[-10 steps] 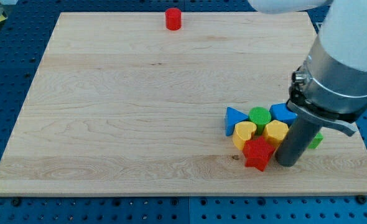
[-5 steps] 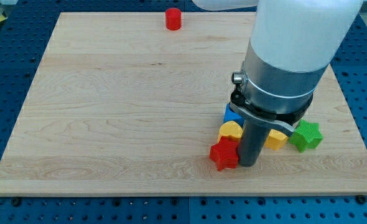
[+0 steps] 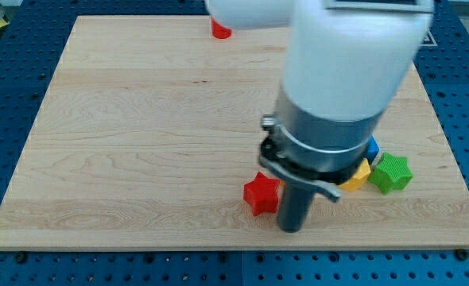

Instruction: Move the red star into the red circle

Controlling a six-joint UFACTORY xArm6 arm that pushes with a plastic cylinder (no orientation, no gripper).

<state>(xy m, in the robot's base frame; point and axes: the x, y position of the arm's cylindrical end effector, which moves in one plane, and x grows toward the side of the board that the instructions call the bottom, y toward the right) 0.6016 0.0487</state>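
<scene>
The rod's tip (image 3: 292, 229), a plain tool with nothing to open or close, sat touching the red star (image 3: 261, 195) at lower centre, the red circle (image 3: 218, 32) way up top.

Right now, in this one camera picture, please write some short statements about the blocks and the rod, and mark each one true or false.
1. My tip is just to the view's right of the red star. True.
2. The red star already touches the red circle. False: the circle is at the view's top edge of the board, far from the star, and the arm partly hides it.
3. A green star lies near the view's right edge of the board. True.
4. The red star lies at the view's top left corner. False: it lies in the lower part of the board, right of the middle.
5. A yellow block shows beside the green star. True.
</scene>
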